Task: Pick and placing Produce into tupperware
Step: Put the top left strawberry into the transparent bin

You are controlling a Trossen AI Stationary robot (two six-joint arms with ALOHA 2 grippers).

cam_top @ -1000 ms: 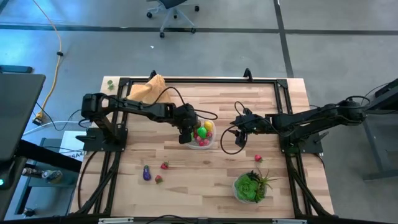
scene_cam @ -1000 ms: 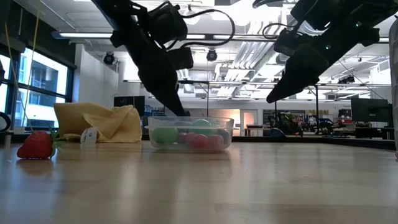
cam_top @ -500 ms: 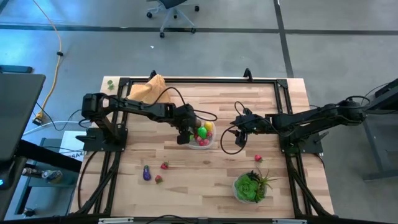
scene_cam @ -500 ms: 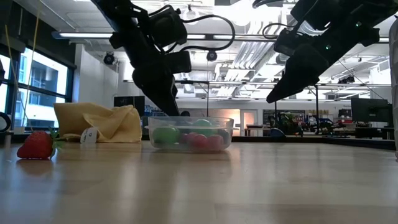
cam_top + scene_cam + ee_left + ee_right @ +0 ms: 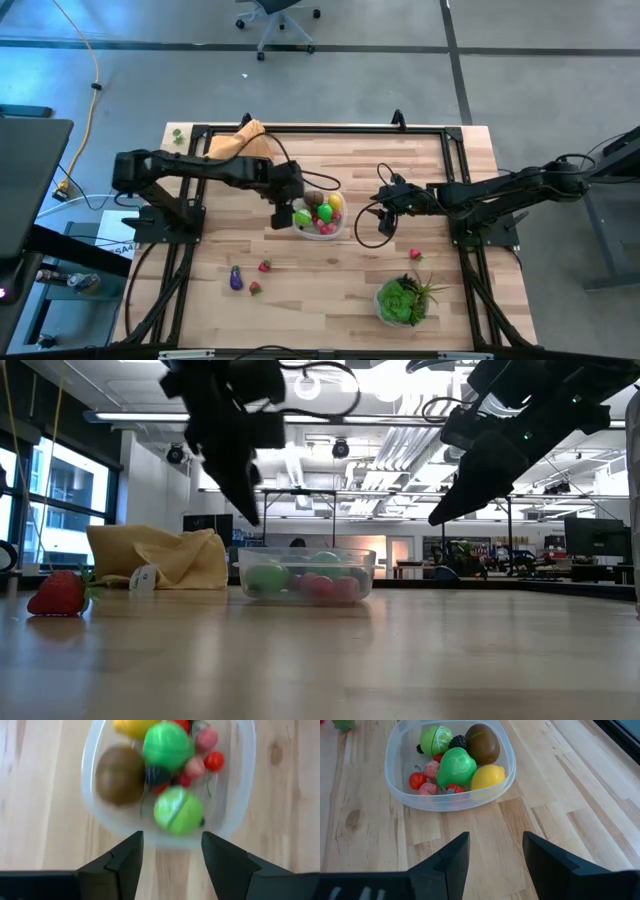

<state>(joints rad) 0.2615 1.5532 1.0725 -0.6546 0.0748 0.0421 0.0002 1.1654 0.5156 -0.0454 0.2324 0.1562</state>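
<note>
The tupperware (image 5: 322,216) at mid-table now holds a freshly dropped green lime (image 5: 178,811) among its produce. The left gripper (image 5: 281,213) has withdrawn beside it, fingers spread and empty. The right gripper (image 5: 385,213) waits nearby, fingers apart. An eggplant (image 5: 235,279) and strawberries (image 5: 264,266) remain outside.

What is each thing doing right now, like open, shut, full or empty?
Tub: lidless, holding fruit.
Left pincer: open, empty, above the tub's edge.
Right pincer: open, empty, beside the tub.
Strawberry: loose on the table.
Eggplant: loose on the table.
Cloth: crumpled.
</note>
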